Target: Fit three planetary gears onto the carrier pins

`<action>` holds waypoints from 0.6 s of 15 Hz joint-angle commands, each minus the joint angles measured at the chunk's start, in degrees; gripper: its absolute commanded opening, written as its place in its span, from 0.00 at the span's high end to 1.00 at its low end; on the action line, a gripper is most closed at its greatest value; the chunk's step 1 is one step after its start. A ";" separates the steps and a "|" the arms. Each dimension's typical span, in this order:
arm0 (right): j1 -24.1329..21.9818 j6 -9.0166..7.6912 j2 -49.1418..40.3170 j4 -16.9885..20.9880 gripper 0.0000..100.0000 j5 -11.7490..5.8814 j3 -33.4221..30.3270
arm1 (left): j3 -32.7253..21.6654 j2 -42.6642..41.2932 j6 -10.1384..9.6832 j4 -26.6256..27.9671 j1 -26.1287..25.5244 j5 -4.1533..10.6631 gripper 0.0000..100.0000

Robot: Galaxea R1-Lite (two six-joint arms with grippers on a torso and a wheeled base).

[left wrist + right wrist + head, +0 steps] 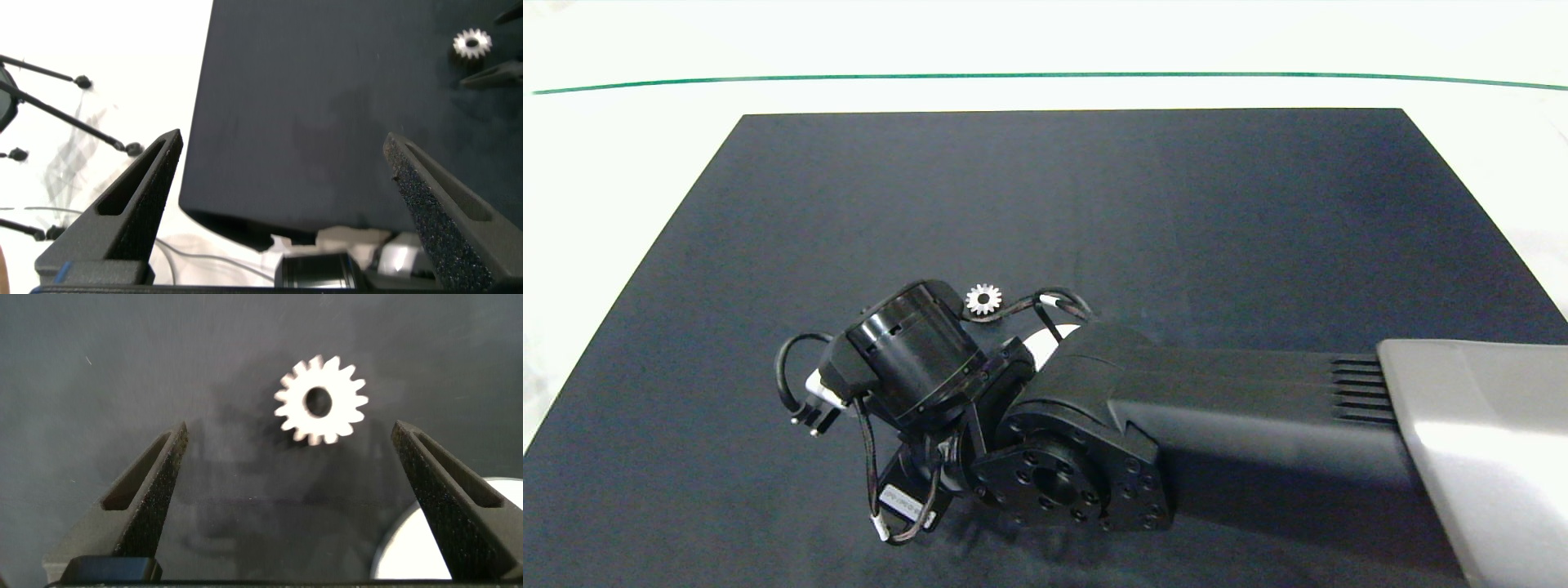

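One small silvery planetary gear [983, 299] lies flat on the dark mat [1094, 204]. In the right wrist view this gear [320, 400] sits just beyond my right gripper [291, 427], which hovers over it open, with nothing between its fingers. The right arm's wrist [915, 351] covers most of the white disc [1045, 347], and only a sliver of it [413, 547] shows. The carrier pins are hidden. My left gripper [283, 139] hangs open and empty near the mat's edge, far from the gear [472, 42], and is out of the head view.
The mat lies on a white table [621, 163] with a green line [1045, 76] along its far side. Thin black rods and cables [73, 114] show off the mat in the left wrist view. The right arm [1258, 425] spans the mat's near right part.
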 commanded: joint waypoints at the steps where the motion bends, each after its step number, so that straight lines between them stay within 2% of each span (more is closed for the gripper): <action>1: -0.02 -0.20 1.55 0.64 0.00 -0.11 -0.01 | -1.23 0.05 0.08 0.66 -0.17 0.04 0.00; 9: -0.37 0.06 3.39 0.47 0.00 -0.03 -0.01 | -1.41 -0.39 0.08 0.66 -0.09 0.04 0.00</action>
